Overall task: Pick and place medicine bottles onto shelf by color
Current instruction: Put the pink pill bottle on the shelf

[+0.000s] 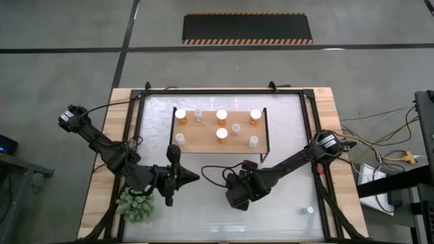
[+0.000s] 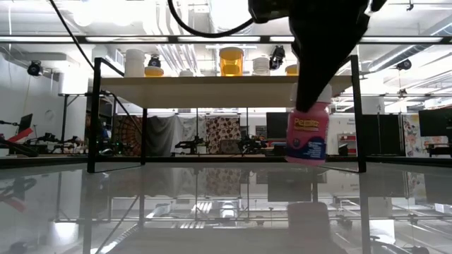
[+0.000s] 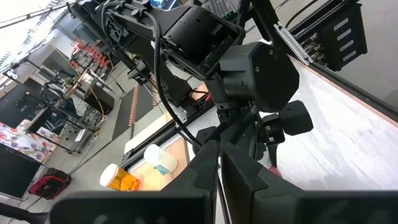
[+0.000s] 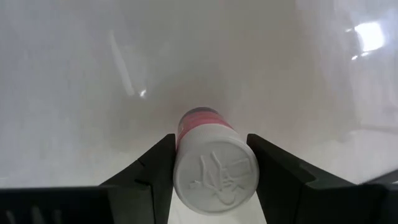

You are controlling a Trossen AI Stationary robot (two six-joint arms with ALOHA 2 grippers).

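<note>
The shelf (image 1: 203, 142) stands at the table's far middle. On it stand orange bottles (image 1: 222, 115) and white or clear bottles (image 1: 235, 129), all upright on their bases. My right gripper (image 1: 239, 196) is in front of the shelf and is shut on a pink bottle (image 2: 308, 141) with a white cap. My left gripper (image 1: 195, 177) is to the left of it, near the shelf's front left leg. Its fingers are together and empty, pointing toward the right arm. My right gripper pinches the pink bottle's white cap (image 4: 216, 169) between its two fingers, one on each side of the cap. The fingers come from above, pointing down. The bottle hangs upright below them, its pink body (image 2: 308, 144) clear of the table.
A green spiky plant (image 1: 137, 205) stands at the near left beside the left arm. A small white thing (image 1: 309, 210) lies on the table at the near right. The shelf's black legs (image 2: 94, 120) stand between the grippers and the table's far side.
</note>
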